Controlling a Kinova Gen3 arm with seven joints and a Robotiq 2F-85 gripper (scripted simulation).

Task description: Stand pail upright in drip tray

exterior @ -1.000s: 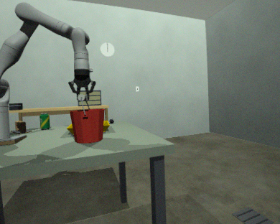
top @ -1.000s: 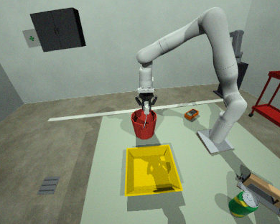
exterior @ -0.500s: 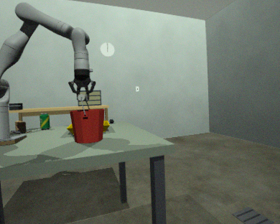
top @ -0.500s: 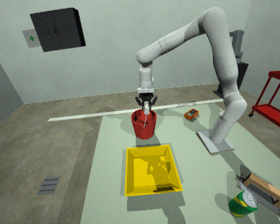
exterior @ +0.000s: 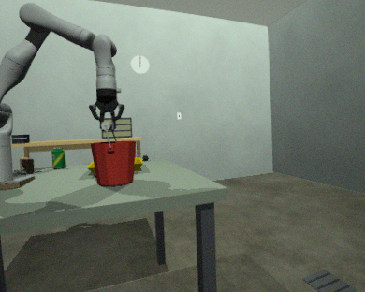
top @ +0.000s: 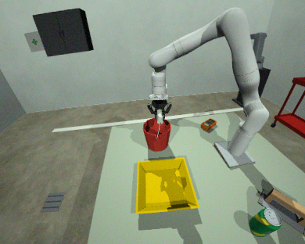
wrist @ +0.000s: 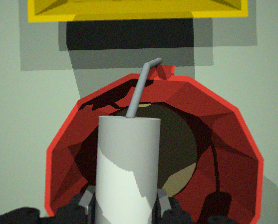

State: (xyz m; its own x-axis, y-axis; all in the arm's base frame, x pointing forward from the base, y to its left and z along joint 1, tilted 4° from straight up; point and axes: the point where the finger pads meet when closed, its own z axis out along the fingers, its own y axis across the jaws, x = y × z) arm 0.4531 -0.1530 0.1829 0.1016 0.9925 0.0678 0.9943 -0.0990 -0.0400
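Note:
The red pail [top: 156, 134] stands upright on the table, just behind the yellow drip tray [top: 165, 184]. My gripper [top: 159, 116] is straight above the pail and shut on the white grip of the pail's raised handle [wrist: 127, 165]. The pail also shows in the side view [exterior: 113, 162] with the gripper [exterior: 108, 124] above its rim. In the wrist view the pail's red rim [wrist: 150, 145] surrounds the grip, and the tray's near edge [wrist: 137, 10] lies along the top. The pail's base looks to rest on the table.
An orange device [top: 209, 124] lies right of the pail. The arm's base [top: 235, 153] stands at the right. A green can [top: 264, 222] and a wooden block on a grey plate [top: 288, 208] sit at the front right. A red cart [top: 299, 113] stands beside the table.

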